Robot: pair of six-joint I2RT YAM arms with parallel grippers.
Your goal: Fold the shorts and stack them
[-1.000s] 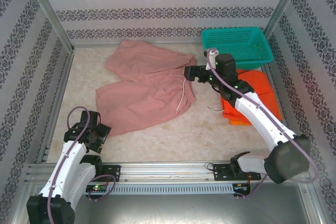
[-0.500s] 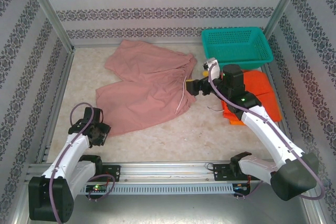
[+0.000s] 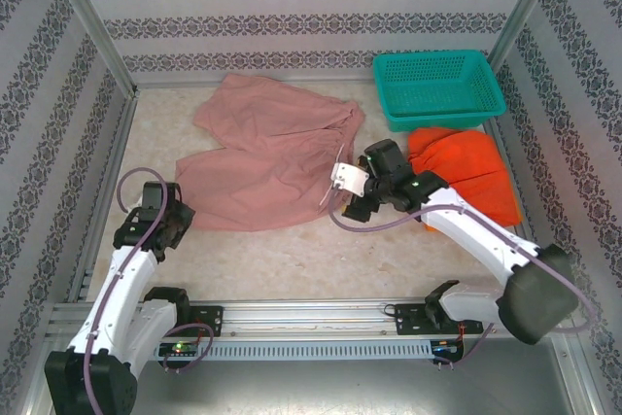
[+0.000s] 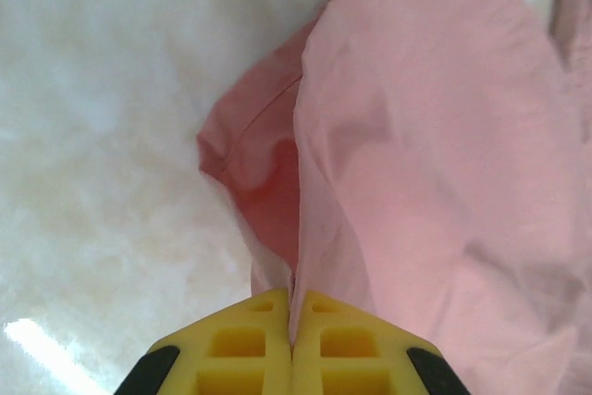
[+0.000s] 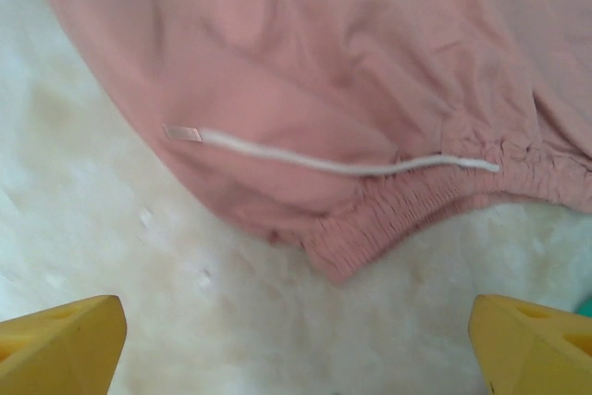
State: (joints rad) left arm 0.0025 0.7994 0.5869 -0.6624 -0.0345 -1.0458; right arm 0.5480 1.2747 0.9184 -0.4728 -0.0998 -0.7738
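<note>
Pale speckled table (image 3: 321, 255), boxed by patterned wall panels, lies bare across the lower centre of the top view. Dusty pink shorts (image 3: 272, 157) are spread upper left of centre. Left gripper (image 4: 292, 326) is clenched on their lower-left hem edge. Right gripper (image 5: 296, 339) hangs spread wide over the waistband corner, near red-orange shorts (image 3: 462, 167) below the teal basket (image 3: 437, 57).

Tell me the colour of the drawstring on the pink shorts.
White; the drawstring shows best in the right wrist view, against the pink shorts.
</note>
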